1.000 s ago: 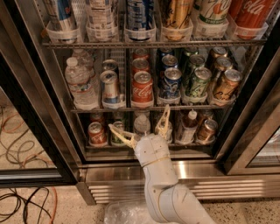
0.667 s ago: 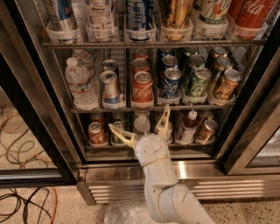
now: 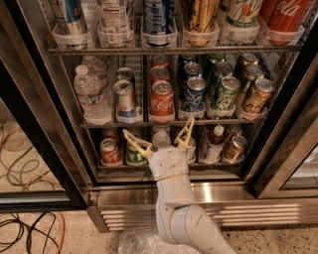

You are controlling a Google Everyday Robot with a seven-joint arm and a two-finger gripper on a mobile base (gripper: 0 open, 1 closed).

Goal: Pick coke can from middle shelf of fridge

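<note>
Camera view: risks first: the coke can (image 3: 162,101) stands front of its lane on the middle shelf (image 3: 218,121), packed tight between a silver can (image 3: 124,99) on its left and a blue can (image 3: 195,94) on its right, so a wide finger could likely clip a neighbour and tip it, or close on two cans at once; the gripper (image 3: 158,129) sits below the shelf's front rail, so going straight up may catch a fingertip on the rail; reaching in at this height would meet the lower rack's small cans (image 3: 109,151) instead of the target; the tall red can (image 3: 288,15) up on the top right is a wrong pick. Pose: the white arm (image 3: 174,198) comes up from bottom centre, past the steel base of the fridge (image 3: 223,191), wrist tilted towards the open front; gripper fingers spread wide in a V, holding nothing, tips pointing up and in, just under the coke can and not touching it
</note>
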